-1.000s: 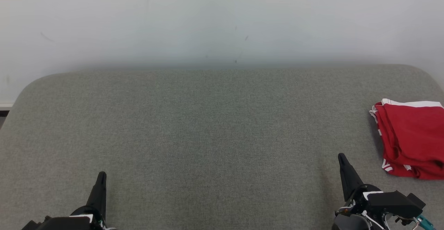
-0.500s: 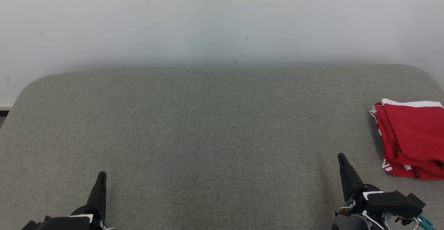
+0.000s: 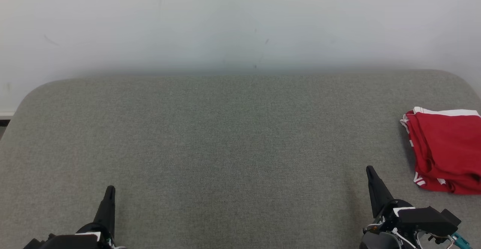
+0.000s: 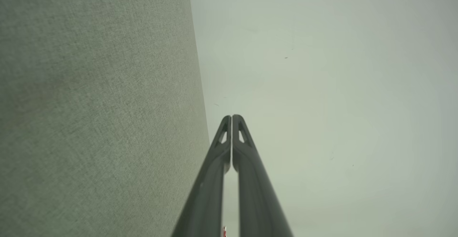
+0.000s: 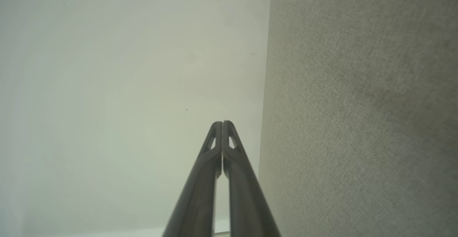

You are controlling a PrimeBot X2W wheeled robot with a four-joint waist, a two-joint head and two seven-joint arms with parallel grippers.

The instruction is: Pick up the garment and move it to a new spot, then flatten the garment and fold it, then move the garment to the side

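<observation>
Nothing has shifted in the last second: wall, padded surface, garment and both my grippers sit exactly where they were. The wall (image 3: 240, 23) is smooth and off-white, with a few faint scuffs. The padded surface (image 3: 225, 147) wears a coarse woven grey cloth and has rounded far corners. The garment (image 3: 447, 151), red with white trim, lies folded in a soft, rumpled stack at the surface's right side, partly cut off by the head view's edge. My right gripper (image 3: 369, 169) points up near it, not touching; my left gripper (image 3: 110, 188) sits well apart at the lower left. Both pairs of long, dark, tapered fingers are pressed together, holding nothing.
</observation>
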